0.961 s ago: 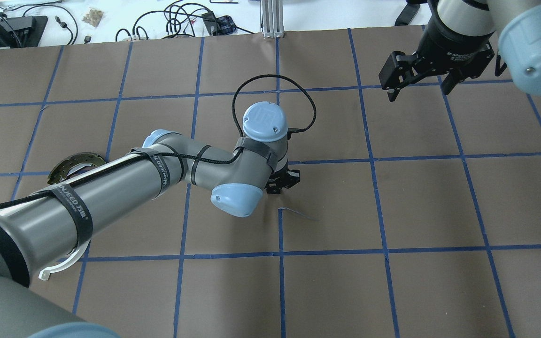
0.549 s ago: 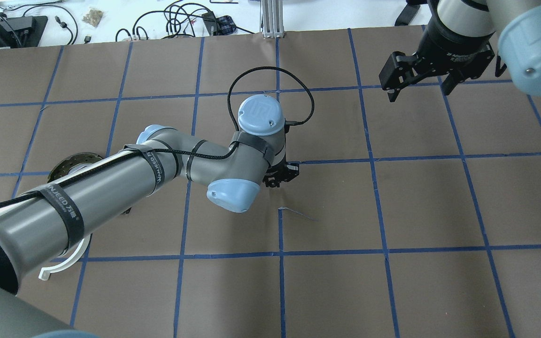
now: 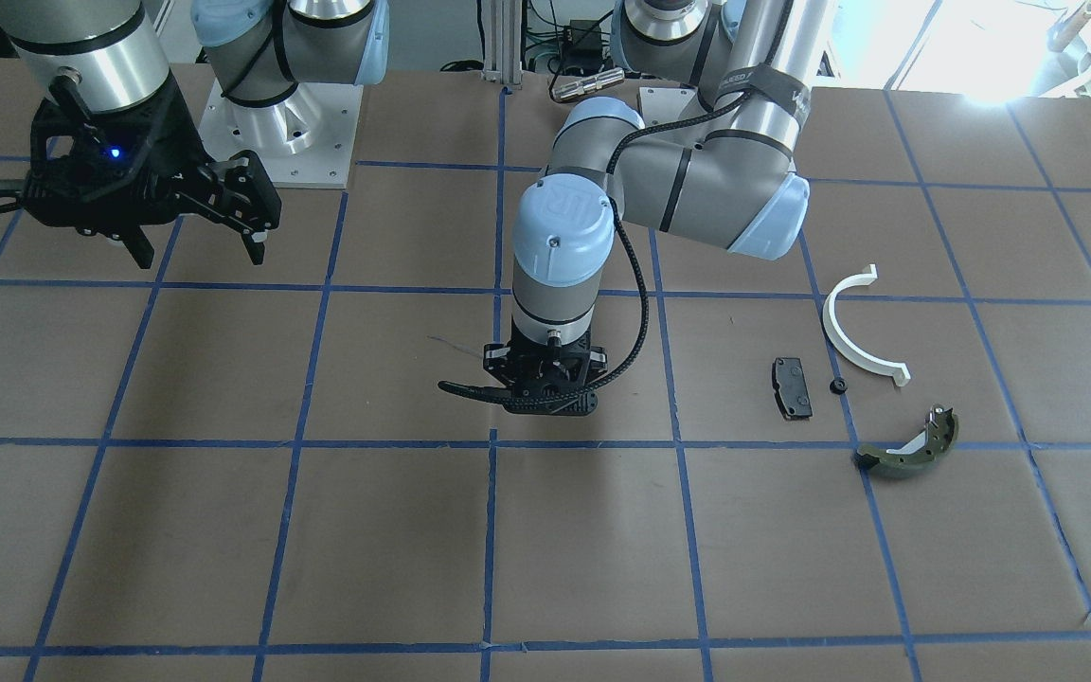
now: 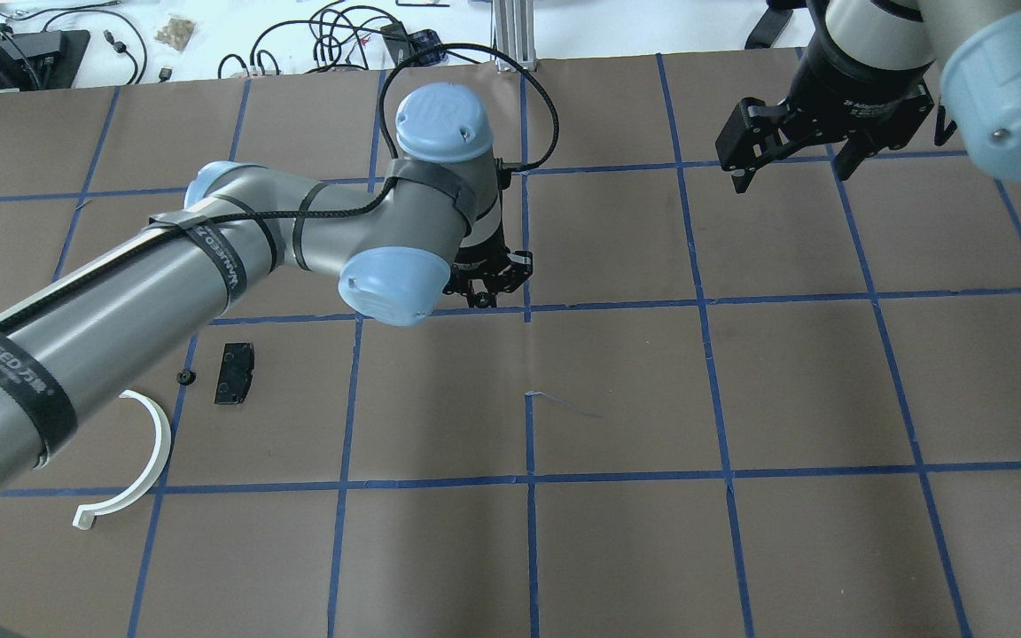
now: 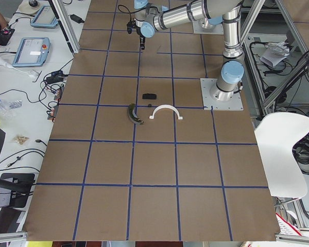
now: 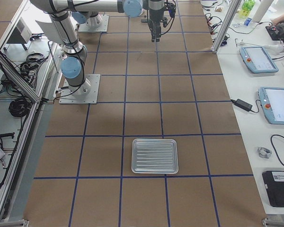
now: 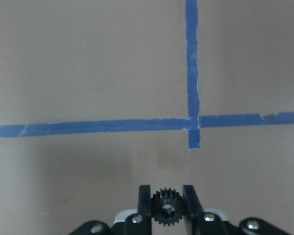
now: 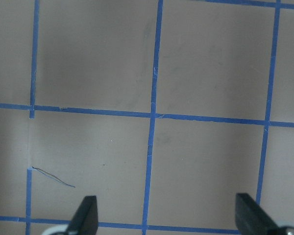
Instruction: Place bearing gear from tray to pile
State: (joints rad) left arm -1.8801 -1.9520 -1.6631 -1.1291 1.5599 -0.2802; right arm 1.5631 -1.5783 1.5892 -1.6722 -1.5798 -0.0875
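Left wrist view, left gripper (image 7: 167, 192) pinching the small black gear (image 7: 167, 214) between its fingers, hovering over a blue tape crossing (image 7: 193, 122) mid-table, pile well apart, white half-ring (image 3: 830, 322), black pad (image 3: 792, 388), green shoe (image 3: 905, 457), right gripper (image 8: 166, 215) spread wide, raised above the brown table (image 8: 210, 73), tray (image 6: 155, 156) far off.

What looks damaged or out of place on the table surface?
Near the middle of the table, one blue tape line has a gap, and a thin loose strand trails from it across the surface. Nothing else stands out.
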